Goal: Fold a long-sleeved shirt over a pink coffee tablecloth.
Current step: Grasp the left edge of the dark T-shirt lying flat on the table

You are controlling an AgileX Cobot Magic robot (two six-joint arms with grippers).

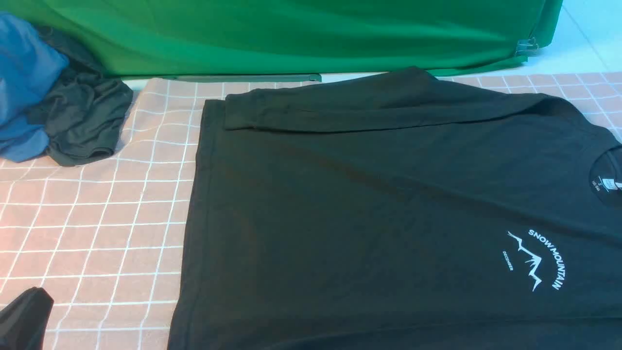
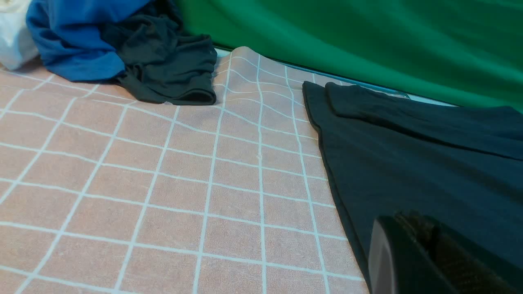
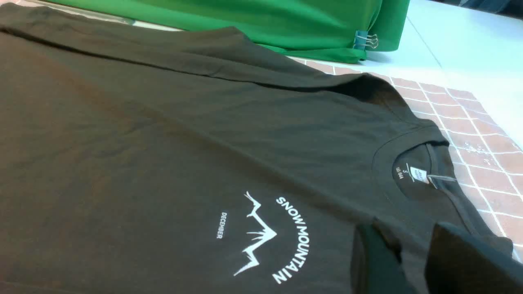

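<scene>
Front view first, Tom: where's the long-sleeved shirt point(image 1: 364, 194)?

Spread flat on the pink coffee tablecloth point(image 1: 97, 233), Ana, chest side up, with the neck toward the right arm's side. One sleeve point(image 1: 364, 104) is folded across its far edge.

And the left gripper point(image 1: 26, 313)?

Low in the near corner, over bare tablecloth. The shirt's hem lies off to its right, apart from it. Its jaws are clenched together, and nothing shows in them.

What's ahead of it?

Well ahead, a blue garment point(image 1: 24, 82) and a dark grey garment point(image 1: 82, 121) are heaped together, touching, at the tablecloth's far edge. Beyond them hangs a green cloth point(image 1: 291, 34).

Right gripper point(image 3: 404, 241)?

Only its own wrist view shows it. It hovers over the shirt near the shoulder. Its two fingers point(image 3: 367, 261) stand apart, and black fabric lies below the gap. I see nothing pinched, so I'd call it released.

What's nearest to it?

The round collar point(image 3: 408, 171) is just ahead of the fingertips. The white "SNOW MOUNTAIN" print point(image 3: 269, 237) sits on the chest just beside them.
</scene>
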